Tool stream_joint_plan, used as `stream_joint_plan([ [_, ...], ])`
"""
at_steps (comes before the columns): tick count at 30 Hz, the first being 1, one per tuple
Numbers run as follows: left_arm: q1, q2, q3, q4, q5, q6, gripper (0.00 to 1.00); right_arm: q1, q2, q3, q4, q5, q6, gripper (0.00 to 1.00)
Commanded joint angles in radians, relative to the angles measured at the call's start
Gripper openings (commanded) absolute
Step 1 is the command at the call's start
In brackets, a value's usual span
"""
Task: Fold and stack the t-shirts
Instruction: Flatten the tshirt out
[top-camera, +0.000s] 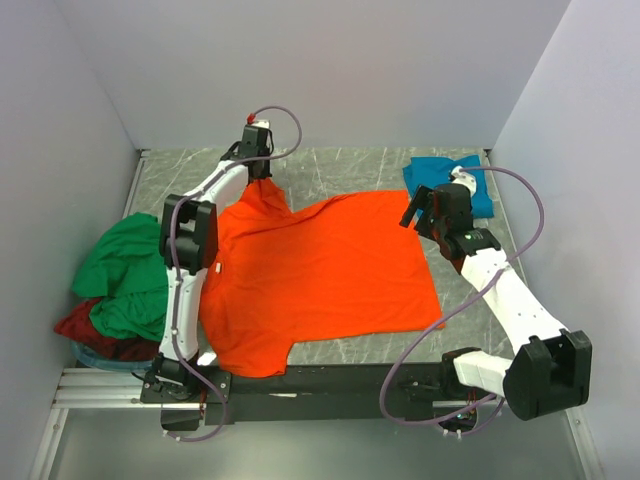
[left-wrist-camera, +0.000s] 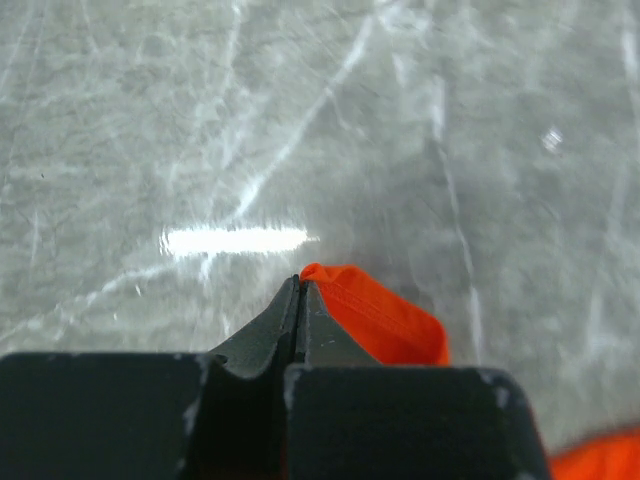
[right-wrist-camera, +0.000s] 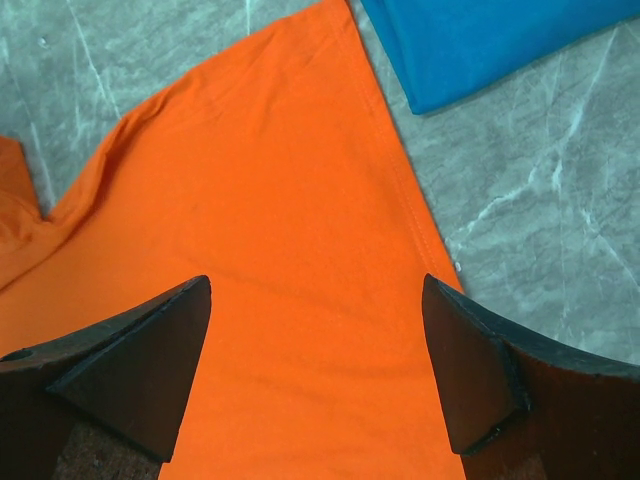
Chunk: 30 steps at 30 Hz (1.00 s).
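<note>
right gripper (right-wrist-camera: 315, 295) fills the bottom of its wrist view, its two dark fingers (right-wrist-camera: 140, 370) spread wide with nothing between them. it hangs over the far right part of the orange t-shirt (right-wrist-camera: 250, 200), close to that shirt's hemmed edge.

left gripper (left-wrist-camera: 300, 288) has its jaws pressed together on a hemmed fold of the same orange cloth, which sticks out to one side of the tips above the grey marbled table (left-wrist-camera: 400, 120).

from above, the orange t-shirt lies spread open across the middle of the table. its far left part is drawn up into a peak where the left gripper pinches it, near the back of the table.

the teal blue t-shirt (top-camera: 428, 172) lies flat and folded in the far right corner, just beyond the right gripper and apart from the orange one. the green t-shirt (top-camera: 125, 265) is bunched in a heap at the left edge, touching the orange shirt's left side. the dark red t-shirt (top-camera: 100, 335) is crumpled partly under it.
</note>
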Motion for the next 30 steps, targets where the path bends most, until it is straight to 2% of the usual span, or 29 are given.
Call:
stream_joint_plan([
  [1,0.015,0.064,0.074,0.09,-0.071,-0.034,0.0,0.003,0.006,0.054,-0.007,0.036,-0.008,0.92],
  [6,0.023,0.147,0.231,0.034,-0.248,-0.123,0.0,0.003,0.012,0.055,-0.005,0.042,-0.012,0.91],
  [7,0.024,0.139,0.233,0.035,-0.262,-0.128,0.04,0.005,0.014,0.054,-0.004,0.04,-0.012,0.91],
  [8,0.026,0.128,0.228,0.046,-0.251,-0.129,0.26,0.003,0.015,0.055,-0.005,0.033,-0.011,0.92],
  [9,0.026,0.115,0.222,0.049,-0.248,-0.138,0.86,0.003,0.021,0.058,-0.004,0.027,-0.014,0.92],
  [10,0.026,0.086,0.213,0.052,-0.241,-0.14,0.99,0.005,0.026,0.06,-0.005,0.022,-0.012,0.92],
  [17,0.028,-0.097,0.017,0.015,-0.132,-0.186,1.0,0.003,0.047,0.072,-0.013,-0.013,-0.009,0.91],
  [18,0.028,-0.131,-0.008,0.009,-0.048,-0.185,0.99,0.005,0.047,0.071,-0.013,-0.015,-0.008,0.92],
  [21,0.026,-0.16,-0.077,-0.011,0.087,-0.203,1.0,0.005,0.044,0.069,-0.011,-0.018,-0.006,0.91],
  [28,0.026,-0.059,0.039,-0.152,0.112,-0.273,0.99,0.005,0.049,0.075,-0.03,-0.007,-0.006,0.92],
  [30,0.023,-0.03,0.045,-0.16,0.127,-0.277,0.94,0.003,0.047,0.075,-0.028,-0.006,-0.006,0.92],
])
